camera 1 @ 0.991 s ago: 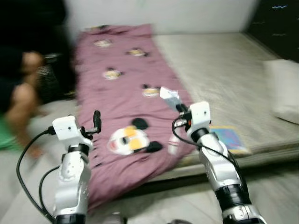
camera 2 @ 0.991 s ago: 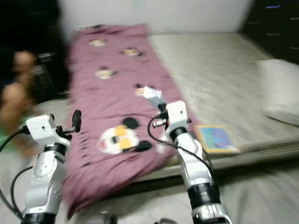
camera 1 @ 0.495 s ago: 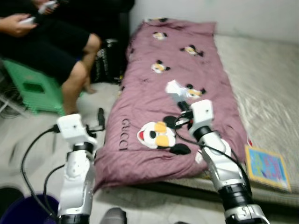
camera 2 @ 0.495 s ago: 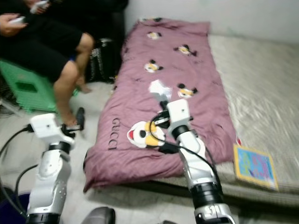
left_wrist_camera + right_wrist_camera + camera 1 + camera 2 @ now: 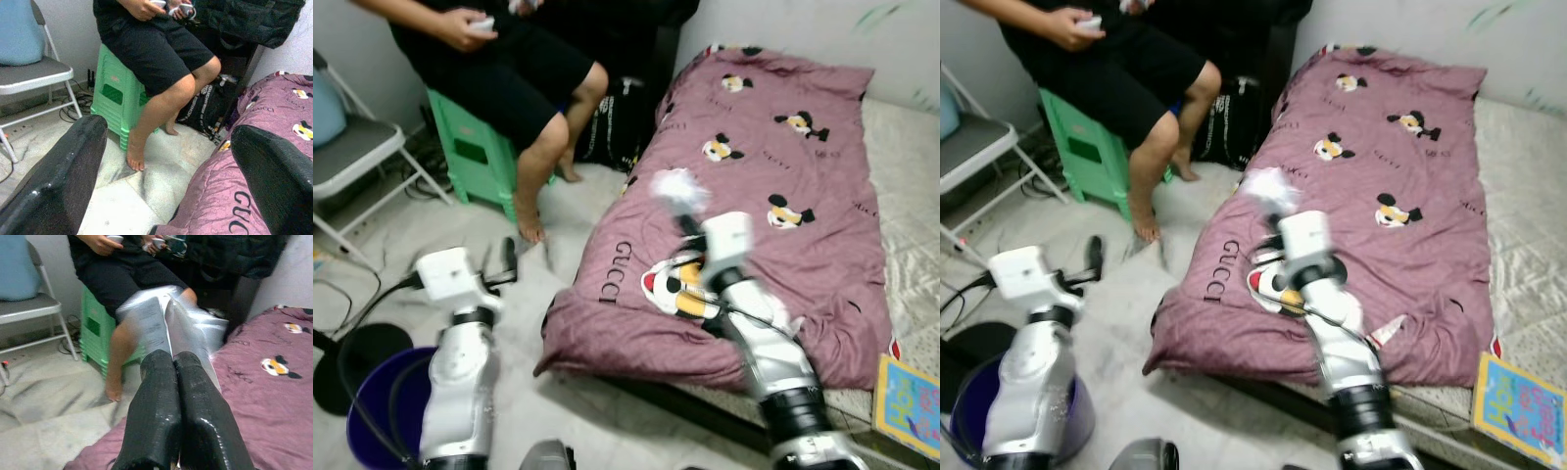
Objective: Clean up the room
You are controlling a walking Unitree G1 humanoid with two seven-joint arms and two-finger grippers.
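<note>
My head camera has swung left since a second ago: most of the bare mattress and the pillow have slid out of frame, and I now see a person (image 5: 499,59) seated on a green stool (image 5: 475,157), a folding chair (image 5: 357,162) and a purple bucket (image 5: 377,411) on the floor by my left arm. The things themselves have not shifted; the view did.

I count one maroon cartoon-print blanket (image 5: 773,166) lying along the bed and drooping over its edge, one colourful book (image 5: 1518,401) at the bed's corner, one black bag (image 5: 607,127) beside the stool, and one crumpled silvery wrapper (image 5: 168,320).

My right gripper (image 5: 173,377) has its jaws pressed together on the wrapper, which sticks out past the fingertips and is held above the blanket. My left gripper (image 5: 166,147) has its jaws spread wide, holding nothing, raised over the floor beside the bed.
</note>
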